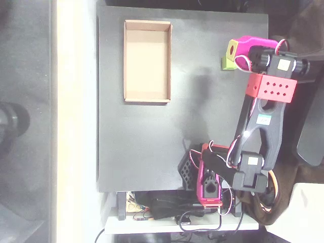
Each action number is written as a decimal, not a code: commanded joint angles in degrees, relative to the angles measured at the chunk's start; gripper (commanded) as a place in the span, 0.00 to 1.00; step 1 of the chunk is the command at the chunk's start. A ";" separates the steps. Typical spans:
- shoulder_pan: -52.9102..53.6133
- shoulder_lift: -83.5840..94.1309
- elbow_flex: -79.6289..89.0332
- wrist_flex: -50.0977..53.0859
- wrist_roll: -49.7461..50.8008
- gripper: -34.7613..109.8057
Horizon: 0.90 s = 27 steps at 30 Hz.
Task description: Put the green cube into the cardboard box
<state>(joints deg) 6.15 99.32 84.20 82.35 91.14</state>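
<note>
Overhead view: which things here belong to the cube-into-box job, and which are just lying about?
Belongs to the job:
- small lime-green cube, at the gripper's tip, mostly hidden
- shallow tan cardboard box, nothing inside
- magenta, yellow-faced gripper, over the cube; grip not discernible

Lying about:
- black tabletop board
- tangle of cables at the arm's base

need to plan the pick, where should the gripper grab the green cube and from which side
Grip the green cube across two opposite flat faces, coming from above. It sits flat on the table, mostly hidden under the gripper tip in the overhead view, so its edge angle is unclear.
</note>
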 commanded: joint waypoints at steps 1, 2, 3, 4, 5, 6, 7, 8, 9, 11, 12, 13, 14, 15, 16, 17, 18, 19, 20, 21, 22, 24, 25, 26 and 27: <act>1.58 -0.97 -2.72 0.62 0.35 0.33; 1.58 -1.49 -2.72 0.62 0.35 0.35; 1.58 -1.93 -2.72 0.62 0.35 0.37; 1.58 -2.46 -2.72 0.62 0.35 0.39; 1.49 -2.90 -2.64 0.62 0.35 0.41; 1.49 -3.34 -2.20 0.62 0.35 0.43; 1.49 -3.78 -1.85 0.62 0.35 0.45; 1.49 -4.31 -1.85 0.62 0.35 0.46; 1.49 -5.10 -1.85 0.53 0.35 0.47; 1.49 -6.86 -1.85 0.53 0.35 0.48; 1.49 -7.73 -1.85 0.53 0.35 0.48; 1.49 -8.61 -1.85 0.53 0.35 0.48; 1.49 -9.40 -1.85 0.53 0.35 0.48; 1.49 -10.20 -2.02 0.53 0.35 0.48; 1.49 -10.90 -2.11 0.53 0.35 0.48; 1.49 -11.51 -1.93 0.53 0.35 0.48; 1.49 -12.30 -1.85 0.53 0.35 0.48; 1.49 -13.10 -1.85 0.53 0.35 0.48; 1.49 -13.89 -2.11 0.44 0.35 0.48; 1.49 -14.59 -2.37 0.44 0.35 0.48; 1.49 -15.21 -2.55 0.44 0.35 0.48; 1.49 -16.35 -2.64 0.44 0.35 0.48; 1.49 -16.79 -2.64 0.44 0.35 0.48; 1.49 -17.23 -2.64 0.44 0.35 0.48; 1.49 -17.67 -2.64 0.44 0.35 0.48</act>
<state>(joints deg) 6.50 81.30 82.97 82.35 91.05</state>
